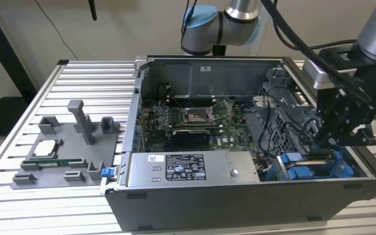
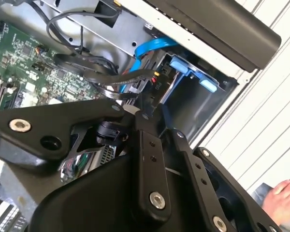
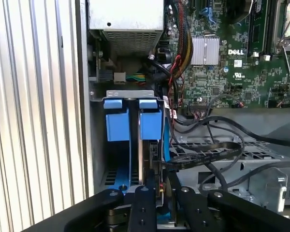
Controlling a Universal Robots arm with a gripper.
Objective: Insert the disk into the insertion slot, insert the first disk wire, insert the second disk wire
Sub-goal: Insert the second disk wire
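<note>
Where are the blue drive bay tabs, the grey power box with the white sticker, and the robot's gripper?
Insertion slot (image 3: 133, 118), first wrist view, on a blue tab.
Power-supply box (image 1: 184, 167), exterior view, on its white sticker.
Gripper (image 1: 335, 142), exterior view, at its lower end above the bay.

Bright, even light — near foreground blurred.

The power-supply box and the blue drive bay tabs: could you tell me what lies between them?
In the first wrist view, a bundle of coloured wires with a white connector lies between the power-supply box and the blue tabs.
</note>
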